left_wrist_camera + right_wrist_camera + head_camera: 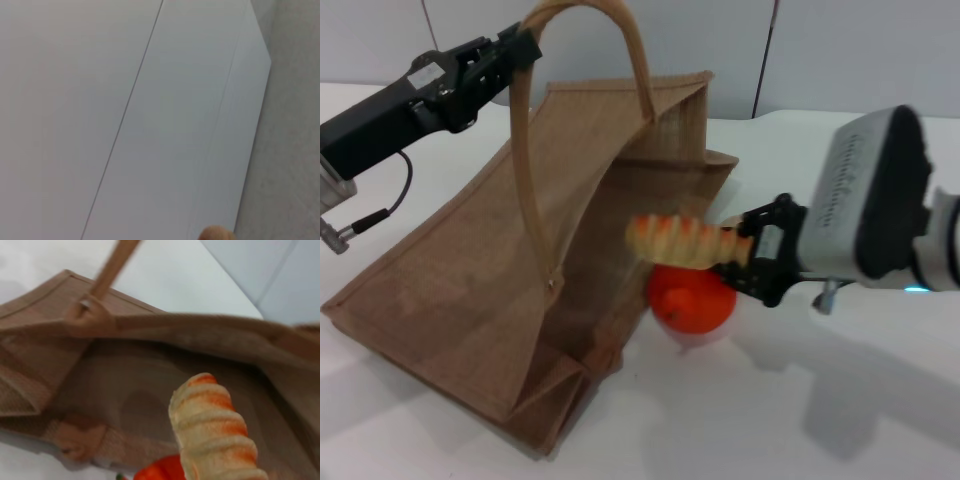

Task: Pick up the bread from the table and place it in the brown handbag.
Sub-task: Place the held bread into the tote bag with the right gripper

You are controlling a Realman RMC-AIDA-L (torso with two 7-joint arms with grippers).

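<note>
Head view, left to right: my left gripper (520,45) is clenched on the handle (525,200), lifting it so the brown handbag (470,290) gapes open on its side. My right gripper (752,262) has its fingers grasping one end of the bread (685,243), held in the air at the bag's mouth, above a red bell pepper. The loaf looks light and stiff, ridged enough to grip, perhaps crushable. White desk (820,420), pale panelled wall behind
</note>
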